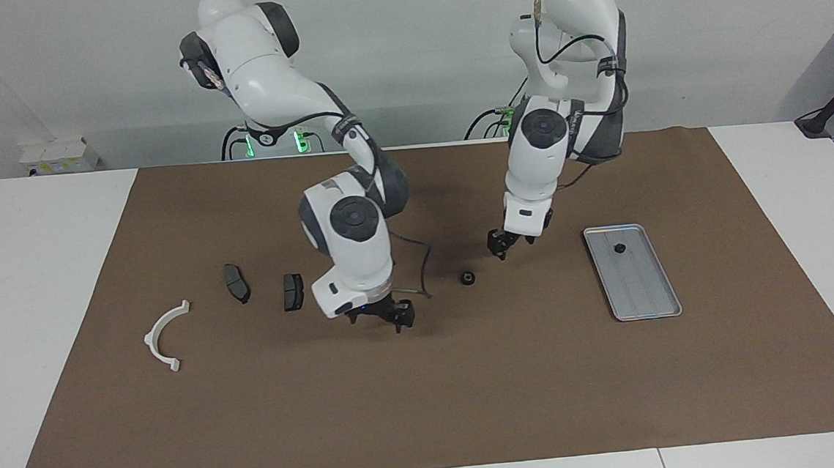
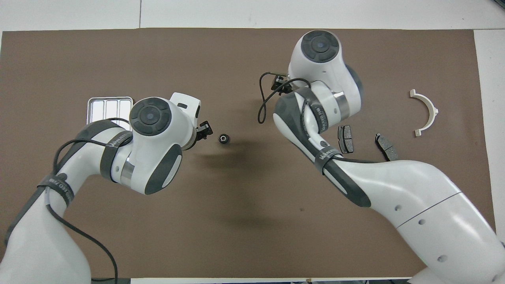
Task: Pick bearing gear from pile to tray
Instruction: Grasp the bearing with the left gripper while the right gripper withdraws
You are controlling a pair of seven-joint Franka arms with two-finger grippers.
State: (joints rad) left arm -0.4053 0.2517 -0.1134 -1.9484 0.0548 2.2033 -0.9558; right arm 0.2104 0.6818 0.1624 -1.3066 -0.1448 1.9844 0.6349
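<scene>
A gear (image 1: 468, 278) is lying mid-frame for the left pincer (image 1: 500, 246), width unclear, hovering beside it; the right pincer (image 1: 386, 317), wide and empty, is moving away; another is sitting in the tray (image 1: 649, 298).

tray (image 1: 658, 304): silver-grey metal, dull sheen, ribbed floor, smooth raised rim
mat (image 1: 472, 399): brown, matt, looks like paper or board, slightly grainy
table (image 1: 29, 254): white, smooth, faint gloss
arc bracket (image 1: 163, 335): white plastic look, smooth, matt
brake-pad plates (image 1: 292, 291): dark grey, matt, dull rough-looking faces
bearing gear (image 1: 468, 278): black, small, slight shine at its middle
arm shells (image 1: 349, 257): glossy white plastic, dark grey matt joint caps
cables (image 2: 265, 98): black, smooth sheath
</scene>
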